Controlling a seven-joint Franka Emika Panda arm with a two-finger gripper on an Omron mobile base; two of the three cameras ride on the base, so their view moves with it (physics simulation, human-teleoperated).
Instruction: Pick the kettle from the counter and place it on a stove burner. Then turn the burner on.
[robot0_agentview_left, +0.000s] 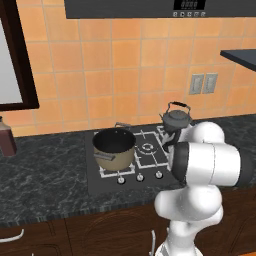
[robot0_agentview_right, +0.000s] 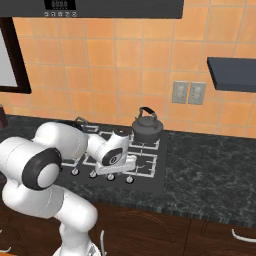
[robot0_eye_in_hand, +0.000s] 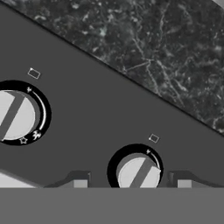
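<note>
1. The arm (robot0_agentview_left: 205, 165) is glossy white, built of thick rounded links that swell into bulbous shoulders.
2. Each joint ends in a dark grey-black ring or cap, with a round pale disc framed in black on the elbow (robot0_agentview_right: 39, 170).
3. The wrist housing (robot0_agentview_right: 115, 155) above the fingers is white with a dark oval inset.
4. The fingers (robot0_eye_in_hand: 80, 183) are small, dark, with pale grey square pads.
</note>
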